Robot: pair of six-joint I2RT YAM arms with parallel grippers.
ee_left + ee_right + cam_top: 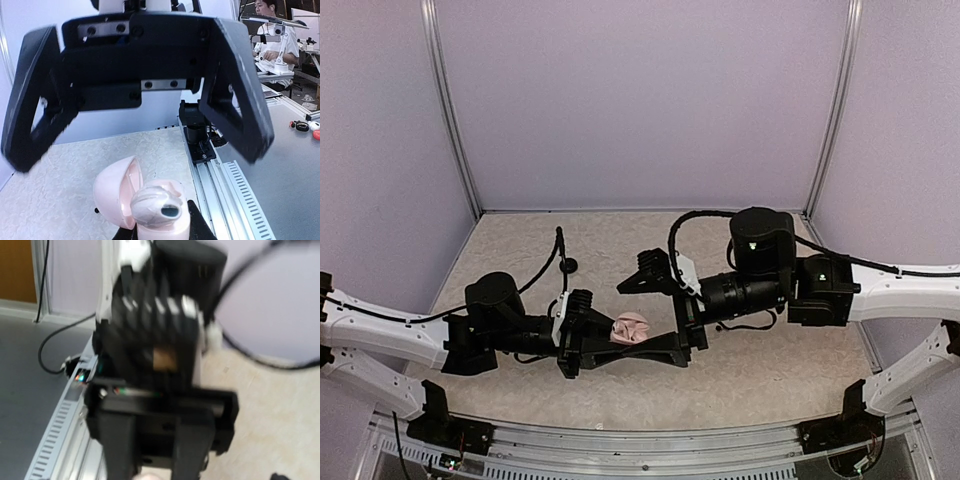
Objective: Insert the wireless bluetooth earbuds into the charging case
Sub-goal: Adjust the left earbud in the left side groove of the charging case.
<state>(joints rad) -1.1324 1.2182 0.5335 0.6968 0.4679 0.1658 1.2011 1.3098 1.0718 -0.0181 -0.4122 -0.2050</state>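
Note:
The pink charging case [630, 328] hangs well above the table between the long black fingers of my left gripper [640, 345], which is shut on its body. In the left wrist view its lid [116, 195] stands open to the left. A pale, almost see-through earbud [156, 202] with a dark oval face rests on top of the case body [172, 231]. My right gripper [665, 305] is open wide, just above and beyond the case, and holds nothing. It fills the top of the left wrist view, one finger [30, 125] on each side. The right wrist view is blurred.
A small round black piece [568, 265] lies on the mat behind the left arm. The aluminium rail [220, 185] runs along the table's near edge. Purple walls close in the back and sides.

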